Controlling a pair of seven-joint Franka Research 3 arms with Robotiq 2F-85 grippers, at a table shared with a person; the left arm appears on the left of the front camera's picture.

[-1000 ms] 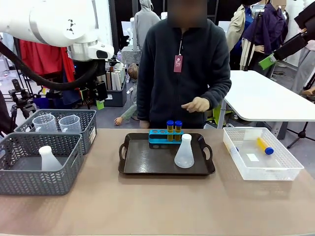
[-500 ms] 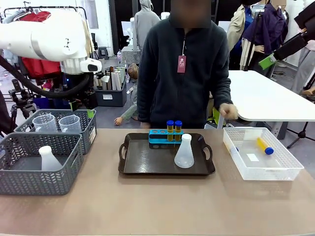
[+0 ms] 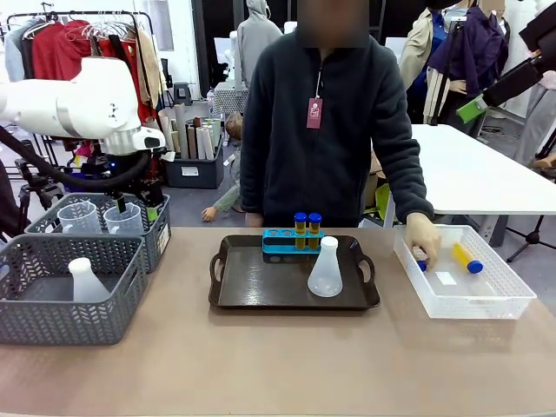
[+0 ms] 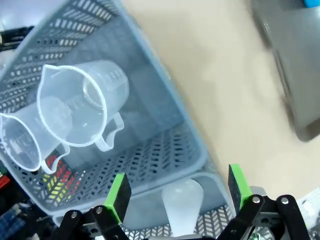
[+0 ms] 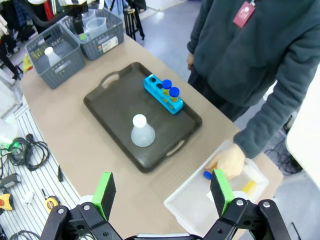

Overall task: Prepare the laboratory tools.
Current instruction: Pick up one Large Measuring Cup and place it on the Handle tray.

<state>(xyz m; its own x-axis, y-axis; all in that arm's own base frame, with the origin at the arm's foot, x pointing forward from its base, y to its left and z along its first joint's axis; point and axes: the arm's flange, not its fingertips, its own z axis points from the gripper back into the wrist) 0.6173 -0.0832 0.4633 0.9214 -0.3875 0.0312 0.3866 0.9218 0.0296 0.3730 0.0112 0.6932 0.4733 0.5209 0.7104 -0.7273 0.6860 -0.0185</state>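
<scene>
Left gripper (image 4: pixel 178 189): fingers spread, empty, hovering over the basket (image 4: pixel 165 97), with two beakers (image 4: pixel 82 102) crowded together just ahead of its pads. Right gripper (image 5: pixel 163 192): spread, empty, with the flask (image 5: pixel 142 131) and two racked tubes (image 5: pixel 170 94) on the tray (image 5: pixel 115 95) far below it, and the person's hand (image 5: pixel 227 161) in the bin (image 5: pixel 197 202). Risk: with the beakers this close, a descending finger may strike a rim or wedge between them, tipping one or dragging both up.

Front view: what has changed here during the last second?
The left pincer came down to the beakers in the far basket, open. The person's hand moved from above the tray into the mesh bin, at a blue-capped tube. Tray, rack, conical flask stayed.
</scene>
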